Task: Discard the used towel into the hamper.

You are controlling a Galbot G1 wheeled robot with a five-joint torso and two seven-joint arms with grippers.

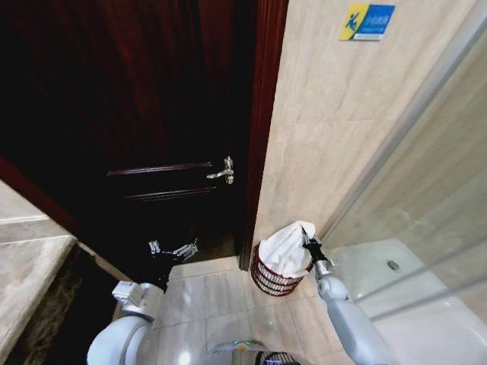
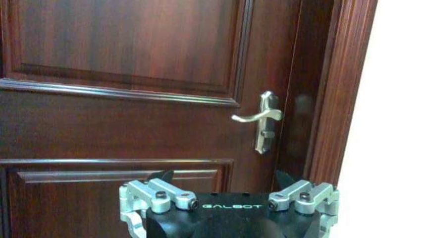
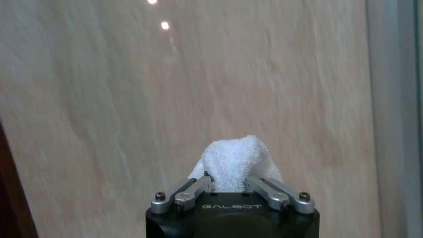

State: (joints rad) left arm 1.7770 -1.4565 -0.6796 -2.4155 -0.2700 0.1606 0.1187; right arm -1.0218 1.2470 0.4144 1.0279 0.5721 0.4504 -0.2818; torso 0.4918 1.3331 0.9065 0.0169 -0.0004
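We see a small bathroom corner from up high; a dark wooden door (image 1: pixel 152 129) fills the left side, and a pale tiled wall (image 1: pixel 335 129) stands beside it. At the foot of that wall, just next to the door frame, sits the hamper (image 1: pixel 272 278) — a round red-brown wire basket on the tiled floor (image 1: pixel 205 296).

The white towel (image 1: pixel 288 247) is bunched up in the top of the hamper and sticks up over its rim; part of it hangs down inside. Our right gripper (image 1: pixel 307 242) is right at the towel, above the right side of the hamper; in the right wrist view its two metal fingers (image 3: pixel 191 191) lean in toward each other with a lump of white towel (image 3: pixel 235 161) pinched between them, so it is clamped on the towel.

Our left gripper (image 1: pixel 171 249) is held low in front of the door, well apart from the hamper; it points at the door. In the left wrist view its fingers (image 2: pixel 162 176) stand far apart with nothing between them, and we see the silver door handle (image 2: pixel 261 119) ahead.

A blue sign (image 1: pixel 367 21) is stuck high on the wall; a glass shower panel (image 1: pixel 426 190) leans across the right side — behind it is a white shower floor with a small drain (image 1: pixel 393 265).
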